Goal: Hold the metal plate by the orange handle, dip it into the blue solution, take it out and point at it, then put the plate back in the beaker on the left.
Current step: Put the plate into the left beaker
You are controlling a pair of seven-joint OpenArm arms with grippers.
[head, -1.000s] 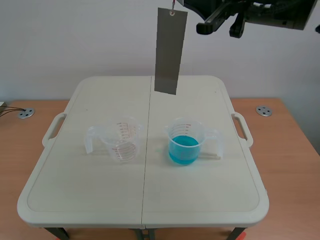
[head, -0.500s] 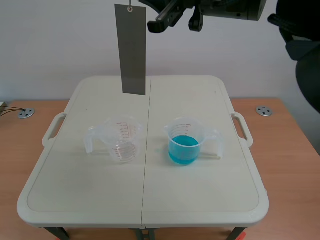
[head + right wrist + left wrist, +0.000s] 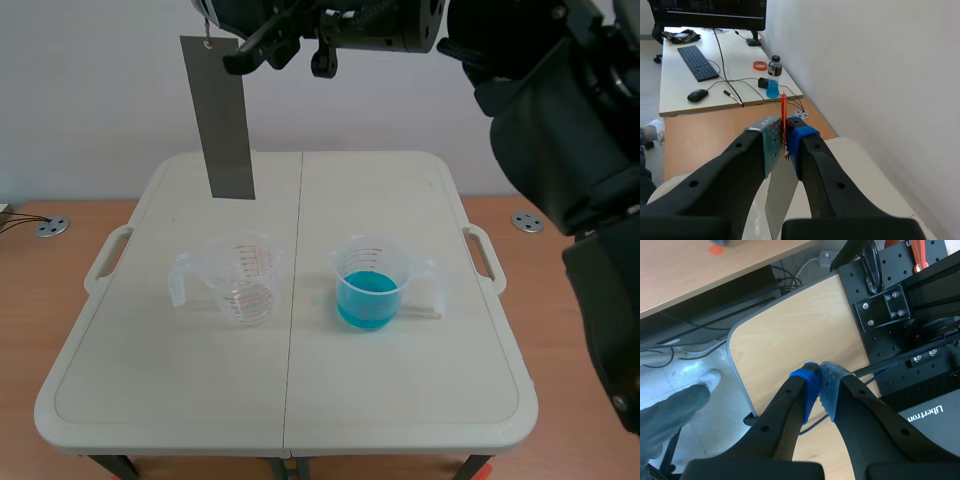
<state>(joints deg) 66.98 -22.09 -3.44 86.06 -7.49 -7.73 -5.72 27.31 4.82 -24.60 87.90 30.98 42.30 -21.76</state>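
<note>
Scene view first: the right arm comes in from the right and stands raised across the top, and its right claw (image 3: 215, 22) has the metal plate (image 3: 222, 120) dangling straight down, high in the air over the left half of the white bench (image 3: 300, 400), touching nothing. Down on the bench, the empty beaker (image 3: 245, 280) with red markings sits left of the centre seam, and the beaker of blue solution (image 3: 370, 288) sits just right of it, the two apart. The left arm does not show here. Over to the left wrist view: the left claw (image 3: 820, 382) is clenched on nothing, blue and grey pads pressed together, hanging over the corner of a wooden desk (image 3: 790, 335), with a black perforated frame (image 3: 890, 300) beside it and a trouser leg (image 3: 670, 412) on the floor. Right wrist view now: the claw is grasping the thin orange handle (image 3: 783, 115) between its pads, and the grey plate hangs under the fingers. Ahead, a keyboard (image 3: 698, 62) and a mouse (image 3: 697, 94) lie on a long desk.
</note>
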